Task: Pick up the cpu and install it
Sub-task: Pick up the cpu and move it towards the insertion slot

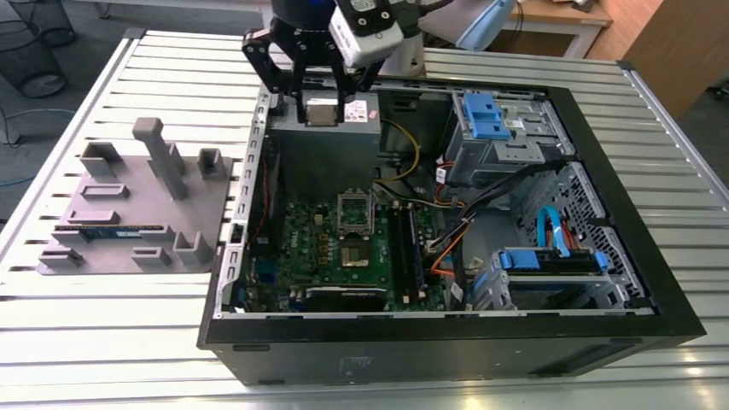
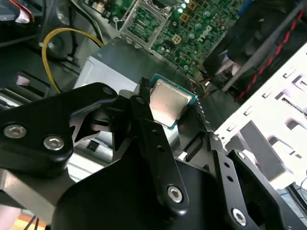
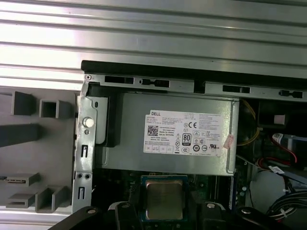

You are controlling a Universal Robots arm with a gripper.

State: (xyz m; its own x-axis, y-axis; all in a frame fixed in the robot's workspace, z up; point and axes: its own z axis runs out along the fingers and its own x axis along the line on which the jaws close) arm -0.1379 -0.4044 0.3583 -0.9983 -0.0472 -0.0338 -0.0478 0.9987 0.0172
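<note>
While clenched on the small flat square cpu point(image 2: 168, 103) with the shiny silver-grey metal top, hovering above the large grey power-supply box point(image 3: 172, 134) with the white label, inside the open black computer case point(image 1: 456, 350). Gripped at two opposite edges by the black two-fingered gripper point(image 2: 170, 109), metal top facing both wrist cameras.

Judged as the carrying step: picked up, not yet installed, and well apart from the open silver socket point(image 1: 355, 213) on the green motherboard point(image 1: 330, 256). Judged to call for a square line-up over that socket before any lowering.

From the exterior view, the gap from chip to socket, plus the grey moulded tray point(image 1: 125, 213) outside the case on the exterior view's left. From the second wrist view, the hold on the chip's edges, socket beyond. From the first wrist view, the chip's green border just beside the box's edge.
</note>
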